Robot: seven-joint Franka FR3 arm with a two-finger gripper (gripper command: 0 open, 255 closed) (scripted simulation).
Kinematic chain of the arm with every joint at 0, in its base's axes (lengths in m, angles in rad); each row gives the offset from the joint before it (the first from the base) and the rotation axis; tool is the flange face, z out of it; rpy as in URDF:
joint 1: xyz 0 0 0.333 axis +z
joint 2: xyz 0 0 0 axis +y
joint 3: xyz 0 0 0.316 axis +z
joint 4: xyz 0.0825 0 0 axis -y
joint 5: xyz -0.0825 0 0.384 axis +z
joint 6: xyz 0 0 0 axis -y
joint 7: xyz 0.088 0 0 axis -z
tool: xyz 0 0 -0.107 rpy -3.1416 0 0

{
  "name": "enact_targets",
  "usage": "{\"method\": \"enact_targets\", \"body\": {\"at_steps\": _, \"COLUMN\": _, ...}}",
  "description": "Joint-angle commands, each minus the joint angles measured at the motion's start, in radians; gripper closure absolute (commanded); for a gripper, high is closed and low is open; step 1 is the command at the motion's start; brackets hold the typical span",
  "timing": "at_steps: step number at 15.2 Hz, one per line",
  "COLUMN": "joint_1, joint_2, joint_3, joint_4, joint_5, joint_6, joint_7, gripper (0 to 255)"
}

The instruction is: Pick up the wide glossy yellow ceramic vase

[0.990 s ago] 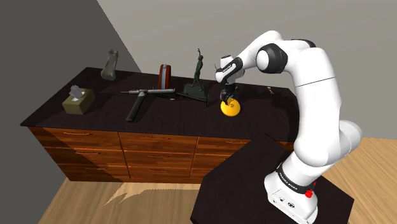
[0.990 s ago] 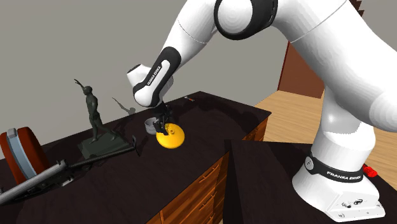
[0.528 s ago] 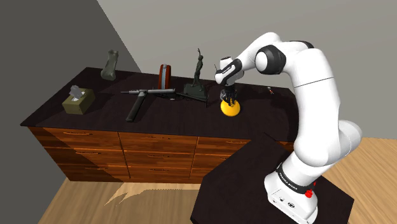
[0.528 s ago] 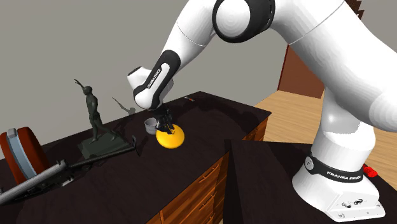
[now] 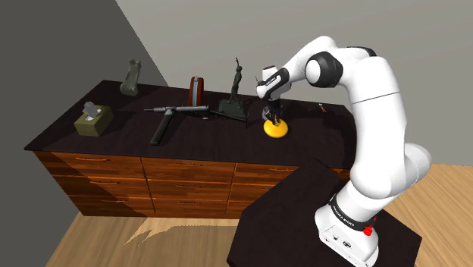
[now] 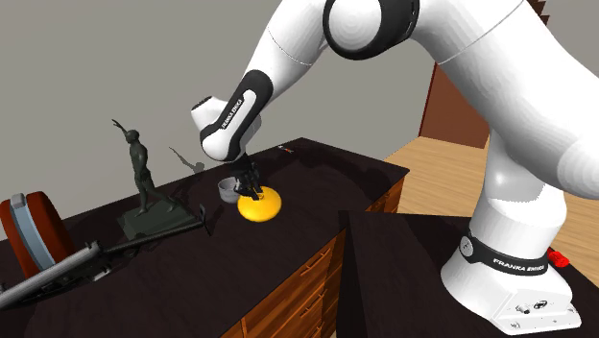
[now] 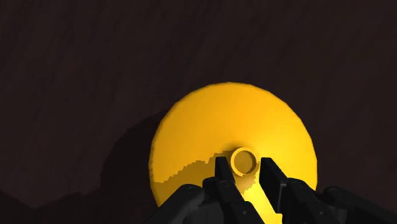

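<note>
A wide, glossy yellow vase (image 5: 276, 130) with a small narrow neck sits on the dark dresser top (image 5: 129, 133), low and flat against the surface (image 6: 261, 207). My black gripper (image 5: 272, 116) comes down on it from above (image 6: 250, 186). In the wrist view the gripper (image 7: 245, 167) is shut on the vase's little neck ring, one finger on each side of it. The broad yellow body (image 7: 203, 127) spreads out beyond the fingers.
Just behind the vase stand a dark figurine (image 5: 236, 95) on a base and a small grey cup (image 6: 227, 188). Further along the dresser lie a long dark tool (image 5: 170, 121), a red disc-shaped object (image 5: 196, 91), a tissue box (image 5: 94, 120) and a grey vase (image 5: 132, 76). My stand (image 5: 326, 220) is at the shoulder view's lower right.
The fingers went from open to shut on the vase's neck. The vase, which looked tipped and ball-like a second ago, now sits flat and upright on the dresser.
</note>
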Motion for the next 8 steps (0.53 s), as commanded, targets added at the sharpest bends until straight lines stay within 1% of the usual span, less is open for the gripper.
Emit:
{"method": "enact_targets", "body": {"at_steps": 1, "joint_1": 0.001, "joint_2": -0.019, "joint_3": -0.002, "joint_4": -0.005, "joint_5": -0.001, "joint_6": -0.014, "joint_7": -0.004, "gripper": 255}}
{"method": "enact_targets", "body": {"at_steps": 8, "joint_1": 0.007, "joint_2": -0.085, "joint_3": -0.007, "joint_4": -0.014, "joint_5": -0.006, "joint_6": -0.069, "joint_7": -0.016, "gripper": 255}}
